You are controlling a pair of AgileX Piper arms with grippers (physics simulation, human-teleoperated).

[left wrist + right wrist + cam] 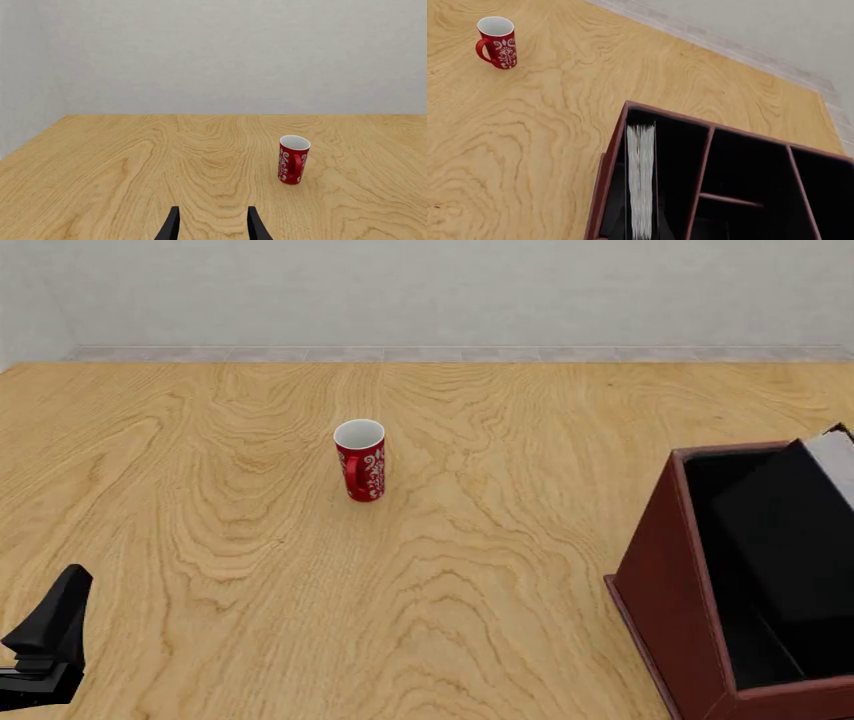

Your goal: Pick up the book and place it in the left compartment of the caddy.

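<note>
**Book seen held by the right claw at the caddy's left compartment; placement not yet done**

In the right wrist view, the book (641, 180) is seen from above, its white page edges upward, held at the left compartment (674, 170) of the caddy (606, 190). It sits close to the sloped outer side wall, with the inner divider (700, 180) on its other side and a black gap between. In the front view, the book (817, 500) leans within the dark interior at the right edge of the picture, its top rising a little above the caddy's rim. The right claw is seen gripping it.

The placement is therefore judged not yet complete; lowering and release of the book are still left.

The left claw (212, 225) is shown with its two dark fingers spread apart over bare worktop (133, 165), nothing between them; the arm is also visible low at the left of the front view. The right claw's dark fingers are shown at the bottom of the right wrist view, closed on the book.

A red mug (360, 460) with a white scroll pattern stands upright on the worktop, well apart from the caddy. No brand, label or readable writing is seen on the mug, book or caddy.
</note>
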